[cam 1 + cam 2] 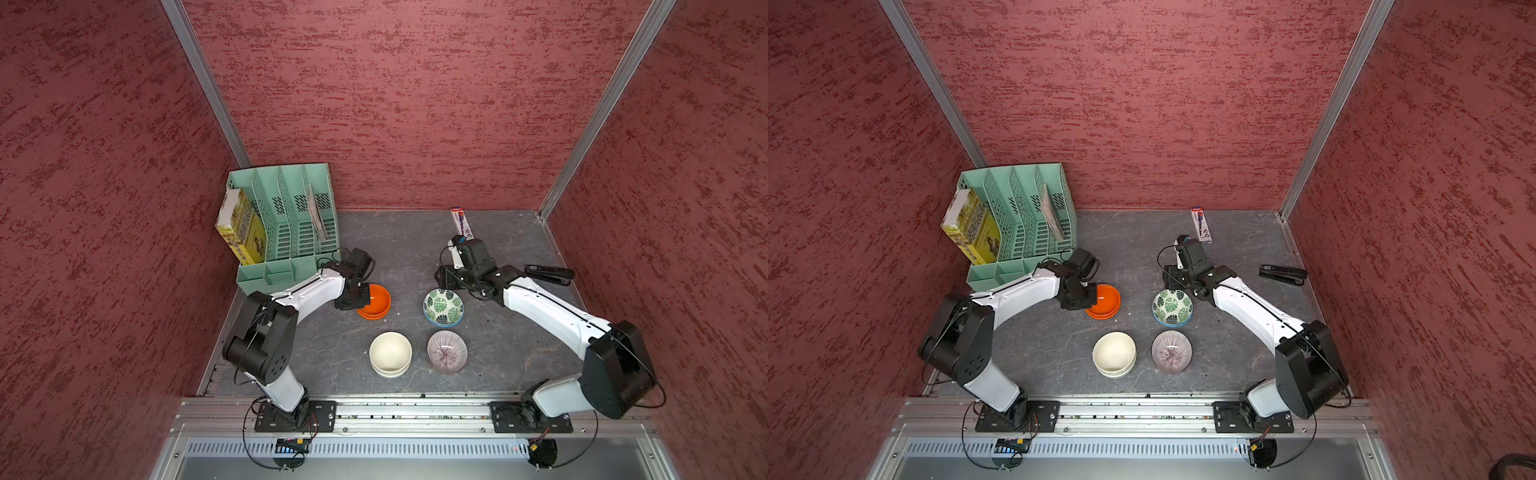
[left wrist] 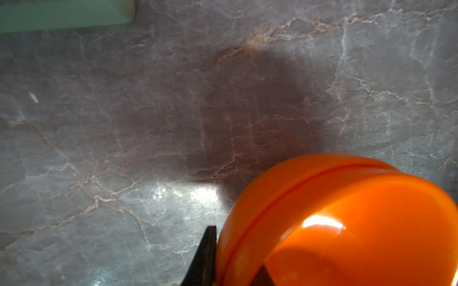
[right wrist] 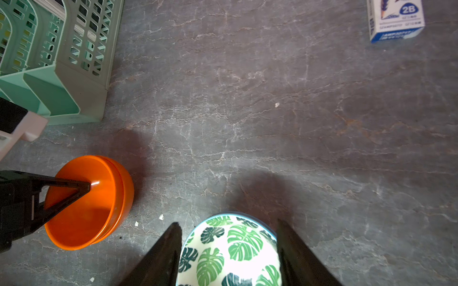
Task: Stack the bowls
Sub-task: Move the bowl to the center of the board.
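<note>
The left wrist view shows what the top views hide: the left pincer point(image 2: 236, 247) pinching the rim of the orange bowls point(image 2: 347, 198) on the counter point(image 2: 148, 123). The right pincer point(image 3: 227, 222), spread, hangs above and behind the leaf bowls point(image 3: 235, 250).

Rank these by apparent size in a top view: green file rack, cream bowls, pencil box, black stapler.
1. green file rack
2. cream bowls
3. black stapler
4. pencil box
</note>
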Controlling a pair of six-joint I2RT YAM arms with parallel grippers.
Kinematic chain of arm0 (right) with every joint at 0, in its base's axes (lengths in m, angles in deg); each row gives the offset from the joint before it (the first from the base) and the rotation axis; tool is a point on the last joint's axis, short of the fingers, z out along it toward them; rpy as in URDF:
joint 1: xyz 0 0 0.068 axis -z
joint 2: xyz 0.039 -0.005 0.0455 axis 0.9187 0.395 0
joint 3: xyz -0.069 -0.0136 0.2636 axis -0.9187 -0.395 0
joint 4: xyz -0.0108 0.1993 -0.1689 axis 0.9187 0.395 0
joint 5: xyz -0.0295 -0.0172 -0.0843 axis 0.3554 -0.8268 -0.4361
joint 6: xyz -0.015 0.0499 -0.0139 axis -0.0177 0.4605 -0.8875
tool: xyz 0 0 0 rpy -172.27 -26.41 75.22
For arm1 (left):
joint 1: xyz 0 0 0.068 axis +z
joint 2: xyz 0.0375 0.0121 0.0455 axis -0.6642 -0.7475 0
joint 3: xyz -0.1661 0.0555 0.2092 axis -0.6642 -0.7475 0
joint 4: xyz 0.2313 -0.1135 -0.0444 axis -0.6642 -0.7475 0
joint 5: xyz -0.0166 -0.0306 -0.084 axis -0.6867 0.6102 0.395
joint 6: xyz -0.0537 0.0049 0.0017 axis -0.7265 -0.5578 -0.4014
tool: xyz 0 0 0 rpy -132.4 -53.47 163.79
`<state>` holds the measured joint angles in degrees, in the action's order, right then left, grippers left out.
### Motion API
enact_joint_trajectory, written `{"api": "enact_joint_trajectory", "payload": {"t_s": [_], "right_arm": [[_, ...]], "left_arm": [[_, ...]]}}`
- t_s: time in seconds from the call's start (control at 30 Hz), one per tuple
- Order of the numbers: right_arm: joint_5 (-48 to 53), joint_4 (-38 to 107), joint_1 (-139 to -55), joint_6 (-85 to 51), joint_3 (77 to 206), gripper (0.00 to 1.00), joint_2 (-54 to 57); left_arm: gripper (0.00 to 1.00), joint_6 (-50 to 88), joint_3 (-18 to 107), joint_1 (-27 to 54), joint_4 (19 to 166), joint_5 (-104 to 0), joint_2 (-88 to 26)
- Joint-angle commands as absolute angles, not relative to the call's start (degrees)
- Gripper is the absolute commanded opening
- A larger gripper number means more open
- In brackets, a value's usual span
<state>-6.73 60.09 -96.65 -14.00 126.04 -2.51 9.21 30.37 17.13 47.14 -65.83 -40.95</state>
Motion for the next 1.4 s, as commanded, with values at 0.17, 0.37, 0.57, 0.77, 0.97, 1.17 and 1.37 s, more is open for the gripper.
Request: {"api": "enact_joint_trajectory", "payload": {"t_s": [0.17, 0.37, 0.57, 0.77, 0.97, 1.17, 1.37], "right_arm": [[-6.8, 60.3, -97.8, -14.6, 128.0, 0.63, -2.7], [-6.7, 61.1, -98.6, -15.1, 128.0, 0.63, -3.0], [-0.1, 63.4, -102.1, -19.9, 129.7, 0.64, -3.0], [1.1, 67.4, -107.3, -22.8, 132.1, 0.65, -2.1], [6.9, 69.8, -110.3, -25.7, 133.3, 0.66, -1.1], [9.6, 76.5, -115.6, -29.7, 133.5, 0.67, 1.2], [10.1, 79.6, -118.6, -31.4, 134.2, 0.67, 3.9]], "left_arm": [[0.18, 8.4, 26.5, 18.9, 45.0, -68.8, -40.7], [0.30, 7.7, 26.9, 19.3, 46.4, -69.5, -41.6], [0.45, 7.1, 27.8, 20.0, 47.1, -69.2, -39.9], [0.48, 8.3, 30.3, 20.0, 45.4, -68.4, -35.5], [0.53, 9.6, 33.8, 20.0, 42.2, -67.7, -33.2], [1.00, 13.8, 42.3, 20.4, 35.8, -72.2, -31.3], [1.00, 15.5, 49.1, 20.3, 33.3, -75.9, -30.0]]}}
